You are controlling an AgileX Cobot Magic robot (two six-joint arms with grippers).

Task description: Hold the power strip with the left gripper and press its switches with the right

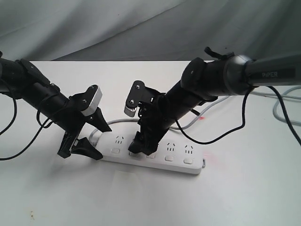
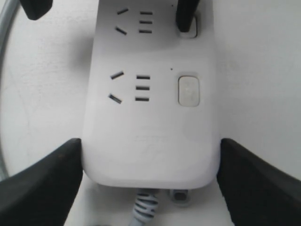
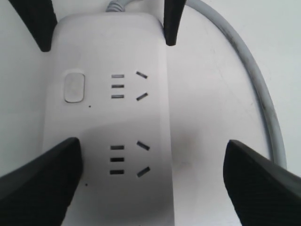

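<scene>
The white power strip [image 1: 178,155] lies flat on the white table, its grey cord [image 3: 256,89] curving off behind it. My left gripper [image 1: 94,139] is shut on the strip's cord end [image 2: 150,155], one black finger [image 2: 47,181] against each long side. My right gripper [image 1: 142,141] stands open over the strip, a little way in from that end. One of its fingertips [image 2: 186,14] rests on the second switch [image 2: 189,29]; the other finger [image 3: 263,183] hangs over the bare table beyond the strip. The first switch [image 3: 74,86] is uncovered.
Three more switches [image 1: 168,158] run along the strip's near edge toward the right end. Grey cables [image 1: 282,110] lie on the table at the right, behind the right arm. A grey cloth backdrop [image 1: 141,23] hangs behind the table.
</scene>
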